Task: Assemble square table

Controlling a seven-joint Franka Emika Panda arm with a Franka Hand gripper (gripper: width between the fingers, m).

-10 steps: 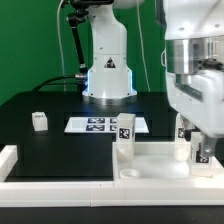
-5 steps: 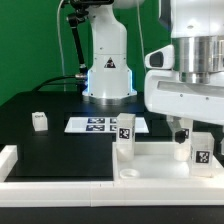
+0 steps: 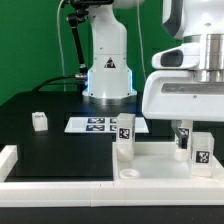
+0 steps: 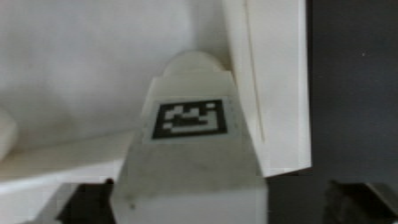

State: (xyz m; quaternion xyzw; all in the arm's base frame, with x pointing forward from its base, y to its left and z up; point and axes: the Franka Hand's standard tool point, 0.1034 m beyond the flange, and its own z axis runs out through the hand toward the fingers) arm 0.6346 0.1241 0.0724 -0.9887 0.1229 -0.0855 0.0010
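The white square table top lies at the front, its rim toward me. One white tagged leg stands upright on it, and a second leg stands further right. My gripper hangs over the top's right corner, closing on a third leg that stands upright there. In the wrist view that leg fills the gap between my dark fingers, tag showing, beside the top's rim. A fourth leg lies loose on the black table at the exterior view's left.
The marker board lies flat in front of the robot base. A long low white border rail runs along the front and turns up at the left corner.
My hand has turned about its vertical axis over the right corner and shifted slightly sideways. The leg there stays in place, and its tag now faces the exterior camera.
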